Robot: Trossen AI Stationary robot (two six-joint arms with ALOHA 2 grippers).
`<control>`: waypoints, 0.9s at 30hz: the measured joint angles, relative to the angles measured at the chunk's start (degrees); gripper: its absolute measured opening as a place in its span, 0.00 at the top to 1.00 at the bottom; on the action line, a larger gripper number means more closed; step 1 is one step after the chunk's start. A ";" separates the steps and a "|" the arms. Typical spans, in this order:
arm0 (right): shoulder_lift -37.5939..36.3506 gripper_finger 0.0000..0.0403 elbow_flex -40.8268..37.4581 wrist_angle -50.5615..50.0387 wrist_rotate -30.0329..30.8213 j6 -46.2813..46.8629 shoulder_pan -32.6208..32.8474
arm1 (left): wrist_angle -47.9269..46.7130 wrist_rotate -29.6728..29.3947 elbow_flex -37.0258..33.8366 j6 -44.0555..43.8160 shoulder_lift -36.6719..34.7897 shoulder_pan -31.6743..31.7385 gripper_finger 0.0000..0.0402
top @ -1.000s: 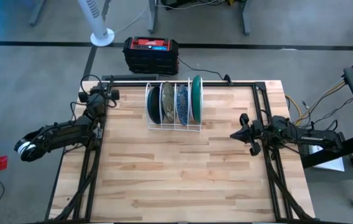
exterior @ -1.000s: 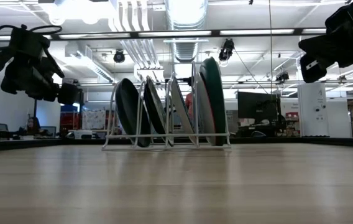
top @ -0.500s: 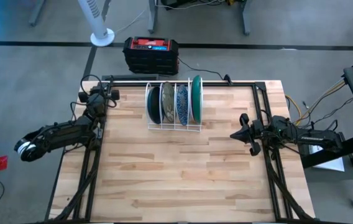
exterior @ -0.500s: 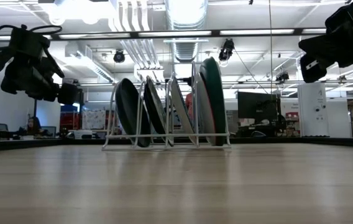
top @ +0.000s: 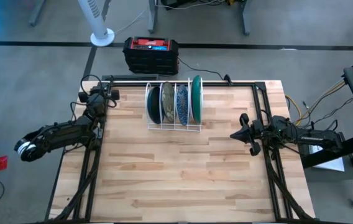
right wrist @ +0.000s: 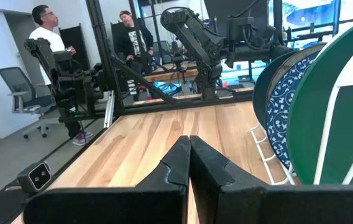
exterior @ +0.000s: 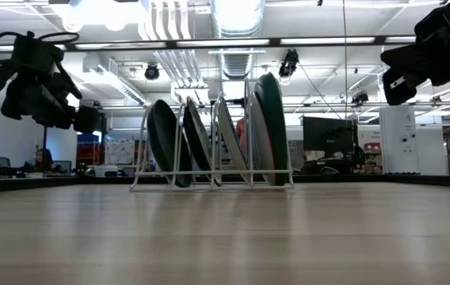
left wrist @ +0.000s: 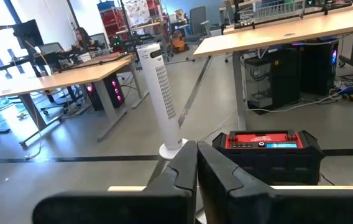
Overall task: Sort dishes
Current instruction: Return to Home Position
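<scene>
Wood table [top: 176, 174]: one, pale planks, two arms at its sides.
White wire rack [top: 164, 128]: one, at the far middle of the table.
Plates: four countable from above, all on edge in the rack, side by side: dark teal plate [top: 153, 104], olive mottled plate [top: 167, 104], blue-and-white plate [top: 181, 104], green plate [top: 196, 99].
Left gripper [top: 106, 94]: one, over the far left corner, fingers pressed together, holding nothing.
Right gripper [top: 235, 134]: one, near the right edge, well apart from the rack, fingers together, empty.
</scene>
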 joint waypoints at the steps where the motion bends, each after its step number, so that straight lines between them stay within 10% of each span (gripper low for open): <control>1: 0.00 1.00 0.00 0.00 0.00 0.01 0.00 | 0.00 0.00 0.00 0.00 0.00 0.00 1.00; 27: 0.00 1.00 0.00 0.02 0.00 0.00 0.00 | 0.00 -0.02 0.00 0.01 0.00 0.00 1.00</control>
